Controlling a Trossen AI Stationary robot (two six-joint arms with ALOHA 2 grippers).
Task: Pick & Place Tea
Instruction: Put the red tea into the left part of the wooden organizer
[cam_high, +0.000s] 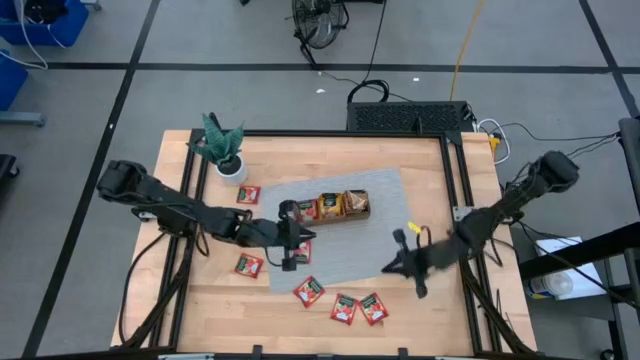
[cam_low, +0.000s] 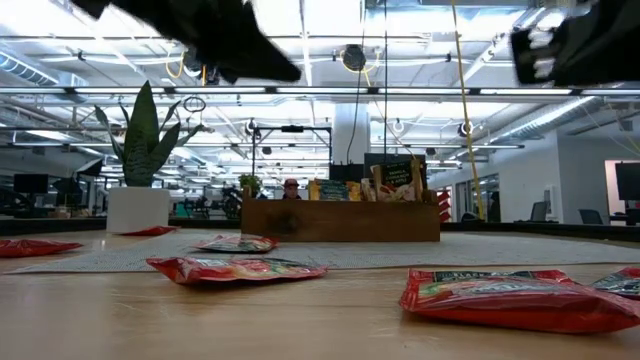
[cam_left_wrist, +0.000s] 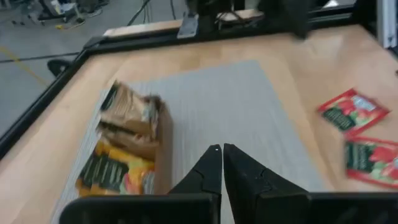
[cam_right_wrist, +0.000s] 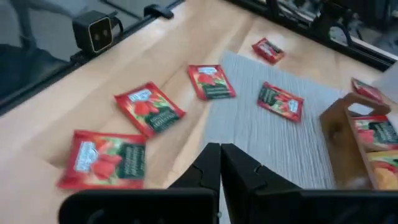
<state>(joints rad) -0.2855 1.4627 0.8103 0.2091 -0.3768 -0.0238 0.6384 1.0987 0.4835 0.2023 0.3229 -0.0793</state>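
1. Left gripper (cam_high: 300, 243) over the grey mat (cam_high: 385, 215), near the wooden tray (cam_high: 342, 206); fingers pressed together, holding nothing.
2. Right gripper (cam_high: 390, 268) at the mat's right edge, fingers also together, empty.
3. Red tea sachets (cam_high: 343, 308) lie flat on the table (cam_high: 420, 310) and mat; more stand in the tray.

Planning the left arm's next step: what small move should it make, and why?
Probably open the left gripper and lower it toward the red square tea sachet on the grey woven mat: its fingers are shut and empty, and the sachet lies right beside it.
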